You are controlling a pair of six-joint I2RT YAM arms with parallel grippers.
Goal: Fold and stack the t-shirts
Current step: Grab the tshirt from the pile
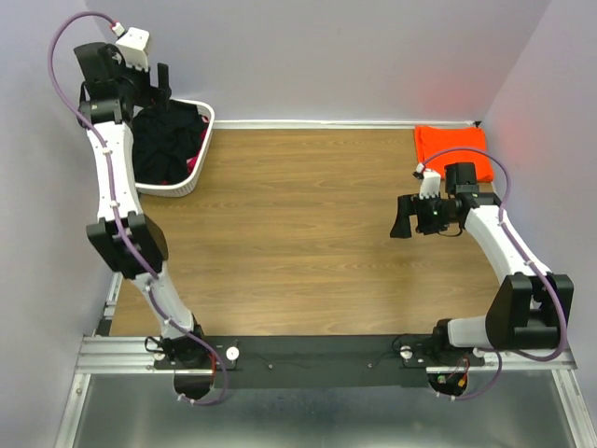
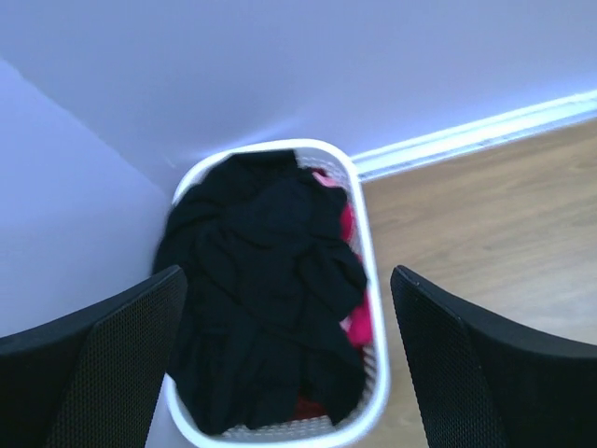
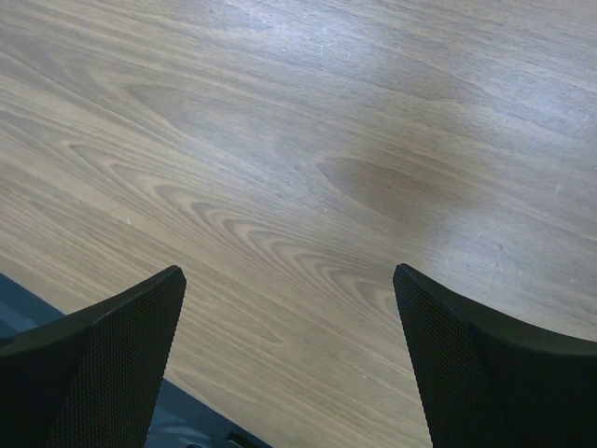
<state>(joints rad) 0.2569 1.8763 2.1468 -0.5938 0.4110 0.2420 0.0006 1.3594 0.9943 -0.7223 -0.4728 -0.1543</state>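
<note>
**Left gripper** (image 2: pixel 287 280): jaws spread wide, nothing between them, touching nothing. It hangs over the basket at the table's 10 o'clock corner, tipped well away from straight down.

**Right gripper** (image 3: pixel 289 275): jaws spread wide and empty. It is above bare wood at about 3 o'clock and is clear of the cloth.

**Basket** (image 2: pixel 370 308): white lattice plastic, oblong, standing against the left wall. It holds:
- Black shirt (image 2: pixel 261 280): crumpled, filling most of the basket and heaped up to the rim.
- Pink-red cloth (image 2: pixel 359 322): mostly buried, showing only along the 3 o'clock side under the black shirt. What kind of garment it is cannot be told.

**Orange shirt** (image 1: pixel 452 149): a flat, compact, roughly square shape on the table (image 1: pixel 298 233) at 2 o'clock, in the far right corner. It is well apart from the basket and lies just beyond the right arm's wrist.
</note>
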